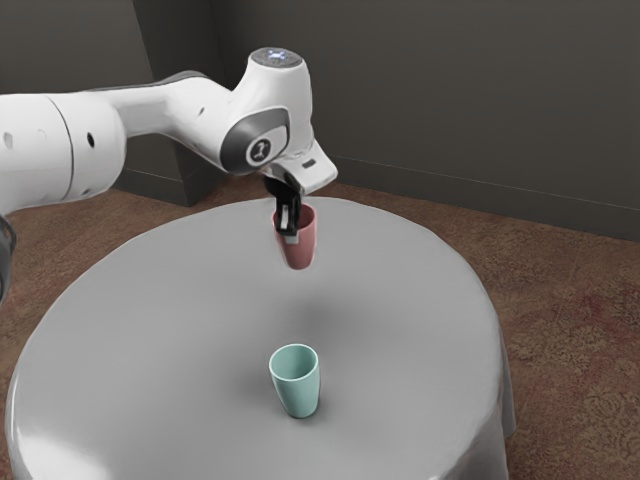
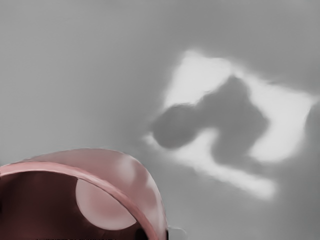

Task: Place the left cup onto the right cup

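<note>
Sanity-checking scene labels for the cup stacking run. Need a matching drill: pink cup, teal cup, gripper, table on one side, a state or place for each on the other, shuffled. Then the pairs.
Things
1. pink cup
2. teal cup
3. gripper
4. round table

States
A. stands upright on the tabletop, toward the near edge
B. shut on a cup's rim
C. in the air, clear of the tabletop
D. grey, with one cup standing on it

Pairs: 1-C, 2-A, 3-B, 4-D
</note>
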Available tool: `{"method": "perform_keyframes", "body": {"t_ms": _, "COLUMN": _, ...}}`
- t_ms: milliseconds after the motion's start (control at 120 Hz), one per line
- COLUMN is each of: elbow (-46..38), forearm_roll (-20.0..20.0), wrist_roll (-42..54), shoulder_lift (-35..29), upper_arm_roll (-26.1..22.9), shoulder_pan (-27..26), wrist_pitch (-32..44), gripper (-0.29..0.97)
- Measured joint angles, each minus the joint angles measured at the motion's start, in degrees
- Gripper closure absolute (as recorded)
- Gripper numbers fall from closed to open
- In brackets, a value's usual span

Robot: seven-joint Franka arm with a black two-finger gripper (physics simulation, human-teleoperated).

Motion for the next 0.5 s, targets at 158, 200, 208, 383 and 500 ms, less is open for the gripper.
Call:
{"method": "perform_keyframes", "body": {"t_ms": 158, "elbow": -0.5, "forearm_roll": 0.7, "wrist_roll": -0.8, "shoulder_lift": -1.6, "upper_arm_roll": -0.1, "shoulder_pan": -2.4, "wrist_pitch": -0.7, "gripper": 0.79}}
{"method": "perform_keyframes", "body": {"t_ms": 200, "elbow": -0.7, "forearm_roll": 0.8, "wrist_roll": -1.1, "shoulder_lift": -1.9, "upper_arm_roll": -0.1, "shoulder_pan": -2.8, "wrist_pitch": -0.8, "gripper": 0.79}}
{"method": "perform_keyframes", "body": {"t_ms": 208, "elbow": -0.7, "forearm_roll": 0.8, "wrist_roll": -1.1, "shoulder_lift": -1.9, "upper_arm_roll": -0.1, "shoulder_pan": -2.9, "wrist_pitch": -0.8, "gripper": 0.79}}
{"method": "perform_keyframes", "body": {"t_ms": 383, "elbow": -3.3, "forearm_roll": 1.0, "wrist_roll": -2.2, "shoulder_lift": -4.6, "upper_arm_roll": -0.1, "shoulder_pan": -3.6, "wrist_pitch": -1.5, "gripper": 0.79}}
{"method": "perform_keyframes", "body": {"t_ms": 500, "elbow": -4.9, "forearm_roll": 0.9, "wrist_roll": -3.1, "shoulder_lift": -6.0, "upper_arm_roll": -0.2, "shoulder_pan": -4.1, "wrist_pitch": -1.8, "gripper": 0.79}}
